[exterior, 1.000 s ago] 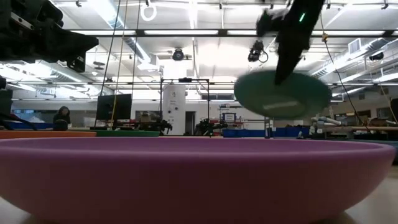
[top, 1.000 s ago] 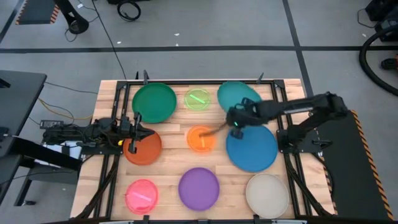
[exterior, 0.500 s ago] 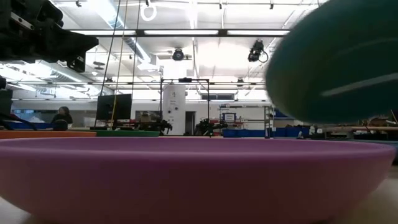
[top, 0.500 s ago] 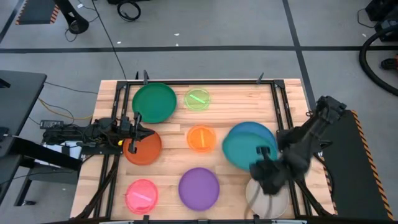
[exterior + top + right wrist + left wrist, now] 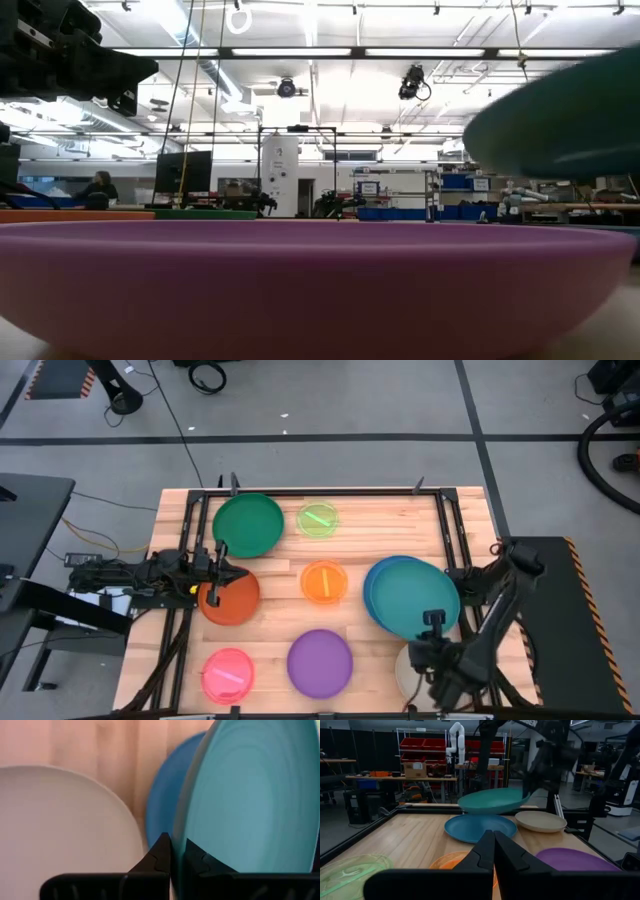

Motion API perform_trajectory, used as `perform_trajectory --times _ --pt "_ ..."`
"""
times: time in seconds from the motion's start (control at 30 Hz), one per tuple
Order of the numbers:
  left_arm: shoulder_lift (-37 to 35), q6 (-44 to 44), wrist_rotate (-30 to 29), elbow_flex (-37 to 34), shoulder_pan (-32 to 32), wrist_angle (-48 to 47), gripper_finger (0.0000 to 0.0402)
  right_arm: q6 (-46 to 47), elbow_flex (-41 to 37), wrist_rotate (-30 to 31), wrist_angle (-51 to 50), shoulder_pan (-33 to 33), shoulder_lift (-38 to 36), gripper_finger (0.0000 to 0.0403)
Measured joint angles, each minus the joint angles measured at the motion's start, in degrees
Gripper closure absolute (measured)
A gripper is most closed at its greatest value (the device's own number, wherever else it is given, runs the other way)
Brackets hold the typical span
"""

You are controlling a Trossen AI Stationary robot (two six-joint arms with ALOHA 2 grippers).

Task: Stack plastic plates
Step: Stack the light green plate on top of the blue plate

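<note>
My right gripper (image 5: 433, 620) is shut on the teal plate (image 5: 415, 595), which hangs above the blue plate (image 5: 378, 585) at the table's right. In the left wrist view the teal plate (image 5: 492, 800) is clear of the blue plate (image 5: 480, 827). The beige plate (image 5: 408, 670) lies near the right front corner, partly under my right arm. The dark green (image 5: 248, 525), lime green (image 5: 318, 520), orange (image 5: 323, 582), purple (image 5: 320, 660) and pink (image 5: 228, 672) plates lie flat on the table. My left gripper (image 5: 222, 572) is shut, waiting over the red-orange plate (image 5: 232, 603). My right gripper pinches the teal plate's rim (image 5: 181, 837) between its two fingers, at the plate's near edge (image 5: 430, 612). One finger (image 5: 197, 857) is on the plate's inner face, the other (image 5: 162, 851) on its outer side. The fingers come from the table's near side. The plate is lifted clear and slightly tilted.
Black frame rails (image 5: 452, 540) run along the table's sides and far edge. The purple plate (image 5: 300, 280) fills the low view's foreground. There is bare wood between the orange plate and the blue plate (image 5: 352, 555).
My right gripper has swung from the far right of the table toward the near edge, carrying the teal plate from behind the blue plate to a place over it. The arm now reaches in from the near right corner.
</note>
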Motion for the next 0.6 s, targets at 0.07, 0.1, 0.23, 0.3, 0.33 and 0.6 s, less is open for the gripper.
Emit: perform_trajectory --times 0.07,0.1,0.23,0.3,0.33,0.6 --pt "0.0 0.0 0.0 0.0 0.0 0.0 0.0392 0.6 -1.1 1.2 -0.1 -1.2 1.9 0.0387" --pt "0.0 0.0 0.0 0.0 0.0 0.0 0.0392 1.0 -1.7 1.7 0.1 -1.9 2.7 0.0387" --pt "0.0 0.0 0.0 0.0 0.0 0.0 0.0392 1.0 -4.6 0.4 3.4 -5.7 4.1 0.0387" --pt "0.0 0.0 0.0 0.0 0.0 0.0 0.0392 -0.6 -6.9 -1.4 7.7 -7.3 3.8 0.0387" --pt "0.0 0.0 0.0 0.0 0.0 0.0 0.0392 -1.4 -8.1 -2.1 9.8 -8.0 3.3 0.0387" --pt "0.0 0.0 0.0 0.0 0.0 0.0 0.0392 -3.1 -14.8 -3.8 15.7 -11.6 -0.6 0.0378"
